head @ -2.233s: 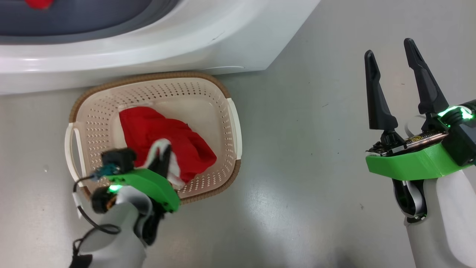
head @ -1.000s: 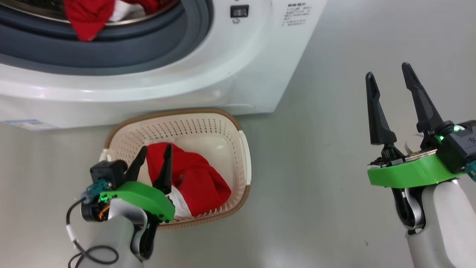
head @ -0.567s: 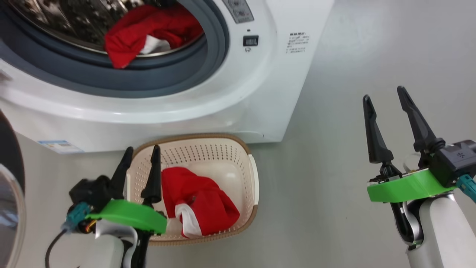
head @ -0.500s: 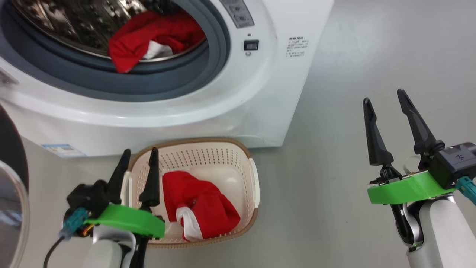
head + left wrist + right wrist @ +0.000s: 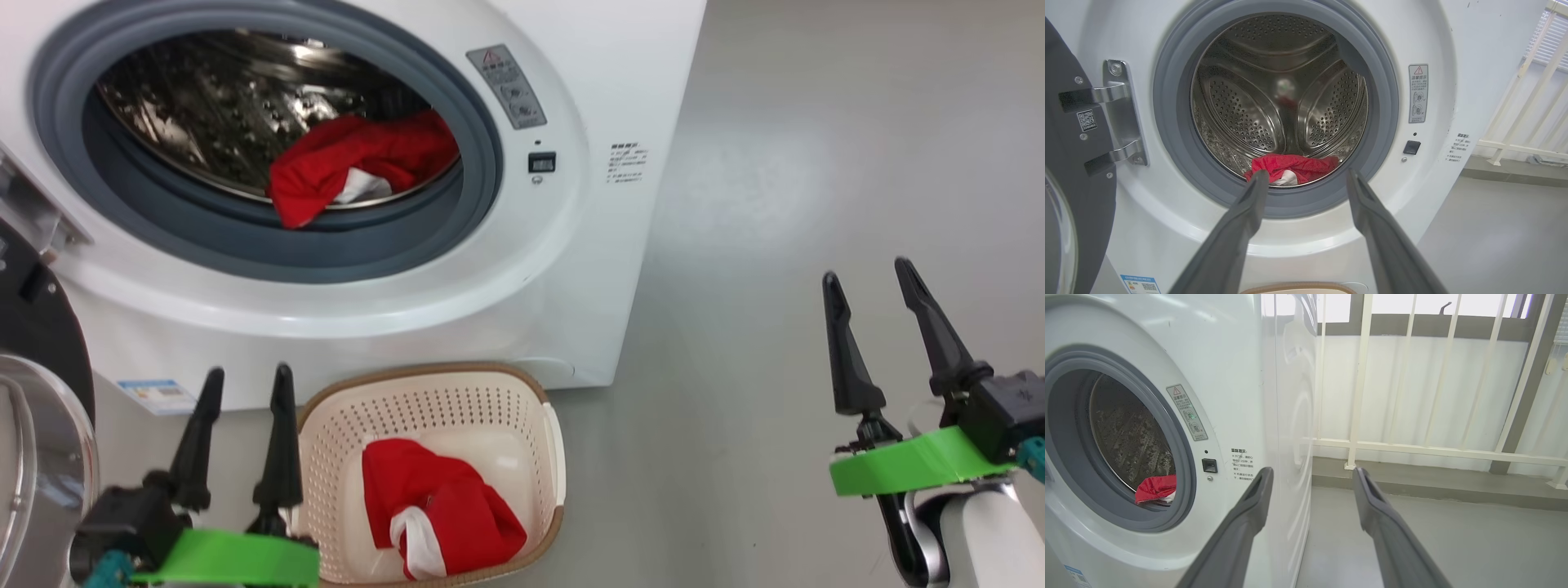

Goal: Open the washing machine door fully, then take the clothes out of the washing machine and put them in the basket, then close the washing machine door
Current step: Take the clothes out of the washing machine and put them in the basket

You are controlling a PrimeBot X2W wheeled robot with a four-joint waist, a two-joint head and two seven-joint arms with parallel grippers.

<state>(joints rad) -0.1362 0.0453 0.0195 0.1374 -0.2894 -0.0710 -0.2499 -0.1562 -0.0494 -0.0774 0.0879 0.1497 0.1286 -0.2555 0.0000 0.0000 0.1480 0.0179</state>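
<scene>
The white washing machine [image 5: 563, 269] stands with its door [image 5: 33, 457] swung open at the far left. Red clothes [image 5: 359, 163] with a white patch lie at the drum's front lip, seen too in the left wrist view as red clothes [image 5: 1290, 167] and in the right wrist view [image 5: 1156, 489]. More red clothes [image 5: 441, 506] lie in the cream basket [image 5: 424, 400] on the floor before the machine. My left gripper [image 5: 247, 376] is open and empty, just left of the basket, fingers pointing at the drum mouth. My right gripper [image 5: 868, 278] is open and empty, well right of the machine.
Grey floor [image 5: 775, 204] spreads to the right of the machine. In the right wrist view a cream railing [image 5: 1412, 445] and a wall stand behind it. The door hinge [image 5: 1118, 114] sits at the left of the drum opening.
The head camera has tilted up, bringing the whole drum mouth into view. My left gripper has lifted out of the basket, leaving the red garment there, and now points at the drum.
</scene>
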